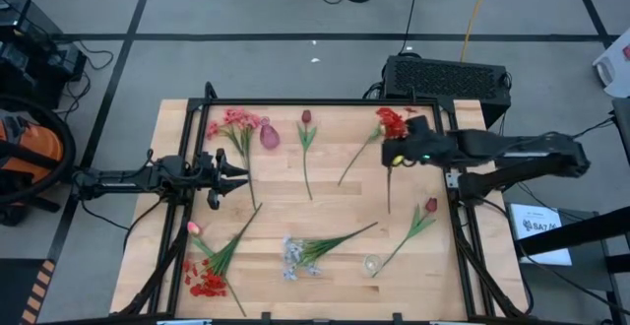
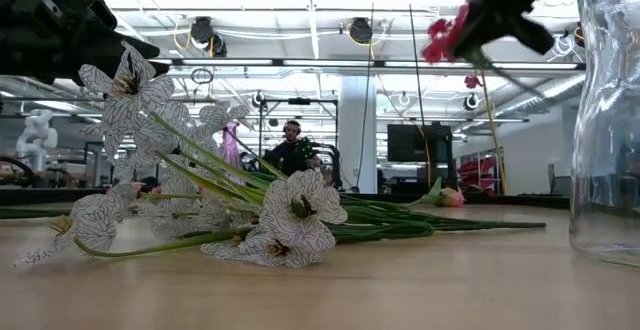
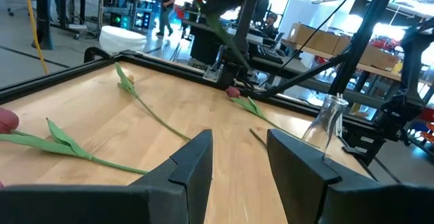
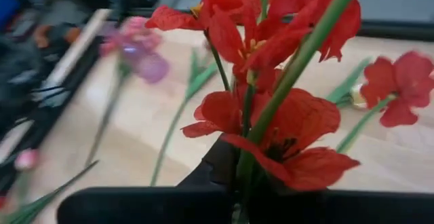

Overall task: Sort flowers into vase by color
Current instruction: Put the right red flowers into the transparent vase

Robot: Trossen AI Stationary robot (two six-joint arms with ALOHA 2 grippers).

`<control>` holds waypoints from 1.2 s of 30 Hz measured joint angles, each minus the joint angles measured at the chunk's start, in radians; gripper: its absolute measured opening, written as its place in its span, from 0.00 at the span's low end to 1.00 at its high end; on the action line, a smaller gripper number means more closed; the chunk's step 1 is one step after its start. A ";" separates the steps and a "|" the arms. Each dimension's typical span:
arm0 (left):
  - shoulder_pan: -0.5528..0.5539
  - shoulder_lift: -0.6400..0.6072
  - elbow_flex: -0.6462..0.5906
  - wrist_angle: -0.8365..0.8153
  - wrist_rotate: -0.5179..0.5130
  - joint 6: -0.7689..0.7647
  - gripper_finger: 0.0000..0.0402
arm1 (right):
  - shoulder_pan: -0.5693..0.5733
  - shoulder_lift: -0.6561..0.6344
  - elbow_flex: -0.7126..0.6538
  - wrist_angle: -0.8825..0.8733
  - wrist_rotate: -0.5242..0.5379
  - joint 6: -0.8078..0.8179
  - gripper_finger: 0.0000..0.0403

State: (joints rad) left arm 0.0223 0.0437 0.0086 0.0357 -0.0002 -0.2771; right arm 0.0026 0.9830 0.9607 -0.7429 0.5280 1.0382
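The left pincer [image 1: 236, 175] waits over the bench's [image 1: 335, 217] left side, fingers [image 3: 193, 163] parted and empty, clear of the flowers so the other arm has room to work. Just beyond it lie the pink spray [image 1: 234, 122] and, touching its blooms, the pink vase [image 1: 269, 135] standing upright near the far edge. It probably has to stay upright while any stem goes in. Nearer the front edge are a red spray [image 1: 205, 281] with a pink bud [image 1: 194, 228], then the pale blue bunch [image 1: 295, 256], and mid-bench a maroon tulip [image 1: 306, 118]. A clear glass vase [image 1: 371, 264] stands by the front edge.

On the right, the right pincer [image 1: 397, 155] is closed on the green stem of a red cluster [image 4: 271, 88], just below the blooms. A grip this high likely leaves the long stem hanging free, ready to lower into a narrow neck. Another tulip [image 1: 429, 206] lies below it.
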 joint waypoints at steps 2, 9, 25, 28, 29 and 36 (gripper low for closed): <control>0.000 0.000 0.000 0.000 0.000 0.000 0.37 | 0.051 -0.038 0.000 0.023 0.029 -0.054 0.01; 0.000 0.000 0.000 0.000 0.000 0.000 0.37 | 0.311 -0.100 0.002 0.176 0.162 -0.191 0.00; 0.000 0.000 0.000 0.000 0.000 0.000 0.37 | 0.824 0.115 0.002 0.724 0.569 -0.577 0.00; 0.000 0.000 0.000 0.000 0.000 0.000 0.37 | 0.849 0.176 0.001 0.752 0.626 -0.562 0.00; 0.000 0.000 0.000 0.000 0.000 0.000 0.37 | 0.856 0.196 0.001 0.766 0.641 -0.559 0.00; 0.000 0.000 0.000 0.000 0.000 0.000 0.37 | 0.877 0.259 0.001 0.816 0.653 -0.568 0.00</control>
State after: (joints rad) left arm 0.0219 0.0433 0.0086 0.0356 -0.0002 -0.2771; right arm 0.8795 1.2416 0.9619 0.0728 1.1814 0.4698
